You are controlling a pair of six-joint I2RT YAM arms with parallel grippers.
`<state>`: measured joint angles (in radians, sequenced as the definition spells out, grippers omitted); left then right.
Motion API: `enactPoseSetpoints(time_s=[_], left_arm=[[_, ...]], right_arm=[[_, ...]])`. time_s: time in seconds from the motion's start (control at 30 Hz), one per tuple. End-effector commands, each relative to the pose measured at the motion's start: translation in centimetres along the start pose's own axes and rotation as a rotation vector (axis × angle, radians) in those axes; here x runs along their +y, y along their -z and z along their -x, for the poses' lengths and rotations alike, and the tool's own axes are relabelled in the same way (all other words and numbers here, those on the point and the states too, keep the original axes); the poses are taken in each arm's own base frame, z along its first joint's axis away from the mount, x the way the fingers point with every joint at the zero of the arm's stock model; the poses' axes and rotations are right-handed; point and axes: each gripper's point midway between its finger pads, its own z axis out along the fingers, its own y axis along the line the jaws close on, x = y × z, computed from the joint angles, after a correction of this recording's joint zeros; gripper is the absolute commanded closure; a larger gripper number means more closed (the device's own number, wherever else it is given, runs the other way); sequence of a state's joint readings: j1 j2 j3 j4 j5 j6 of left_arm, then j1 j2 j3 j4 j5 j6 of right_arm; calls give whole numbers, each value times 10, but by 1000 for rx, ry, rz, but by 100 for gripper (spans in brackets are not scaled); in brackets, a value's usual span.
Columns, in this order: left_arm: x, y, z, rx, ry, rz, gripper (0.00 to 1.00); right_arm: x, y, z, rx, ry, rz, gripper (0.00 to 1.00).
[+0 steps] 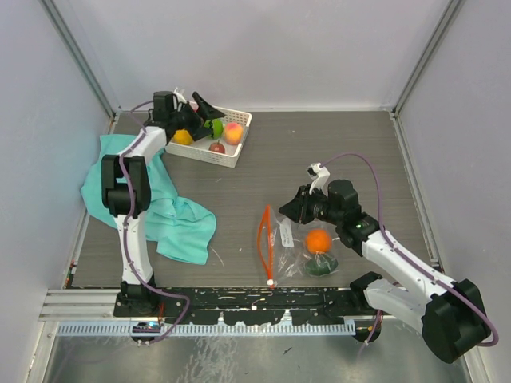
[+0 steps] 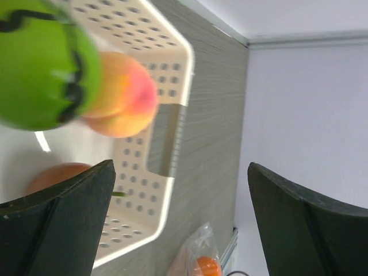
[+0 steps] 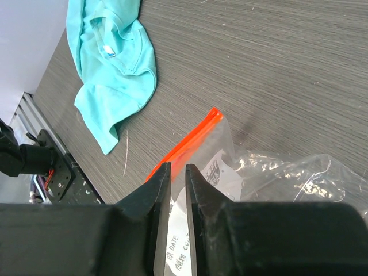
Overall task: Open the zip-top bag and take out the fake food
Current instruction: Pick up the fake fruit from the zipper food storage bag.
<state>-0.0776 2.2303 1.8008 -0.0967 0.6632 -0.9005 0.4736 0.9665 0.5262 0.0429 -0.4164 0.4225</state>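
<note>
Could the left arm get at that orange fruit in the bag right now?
Probably, yes. The left gripper stands open over the basket, and only bare table lies between it and the zip-top bag. The zipper looks parted on the side facing it, though the orange fruit lies deep inside.

Clear crinkly zip-top bag (image 1: 291, 249) flat on the surface near the front, orange-red zipper strip (image 1: 266, 239) down its left edge, gaping a bit. Inside: orange fruit (image 1: 318, 240), dark green fruit (image 1: 322, 266). Back left in the basket (image 1: 201, 156): green fruit (image 1: 214, 126), peach fruit (image 1: 233, 131), yellow fruit (image 1: 183, 137), dark red fruit (image 1: 216, 147).
</note>
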Motion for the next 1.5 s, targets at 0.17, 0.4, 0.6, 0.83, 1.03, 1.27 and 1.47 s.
enactPoseSetpoints(time_s=[0.17,0.4,0.6,0.83,1.03,1.27,1.47], left_arm=[[-139,35,-36,16,-242,-347,2],[-167,49,-78,29,-379,-397,2],[-186,66,-119,12,-551,-418,2],[-203,99,-156,-33,-746,-472,2],[-203,133,-187,-66,-892,-535,2],[-200,179,-221,-131,-1064,-594,2],[-191,212,-245,-133,-1131,-609,2]], right_arm=[[16,5,18,-75,19,67,72],[23,10,21,-83,19,89,60],[32,14,26,-79,35,118,52],[44,20,30,-83,43,161,46],[52,23,35,-76,50,191,45],[60,25,37,-63,51,212,44],[68,27,45,-62,67,203,44]])
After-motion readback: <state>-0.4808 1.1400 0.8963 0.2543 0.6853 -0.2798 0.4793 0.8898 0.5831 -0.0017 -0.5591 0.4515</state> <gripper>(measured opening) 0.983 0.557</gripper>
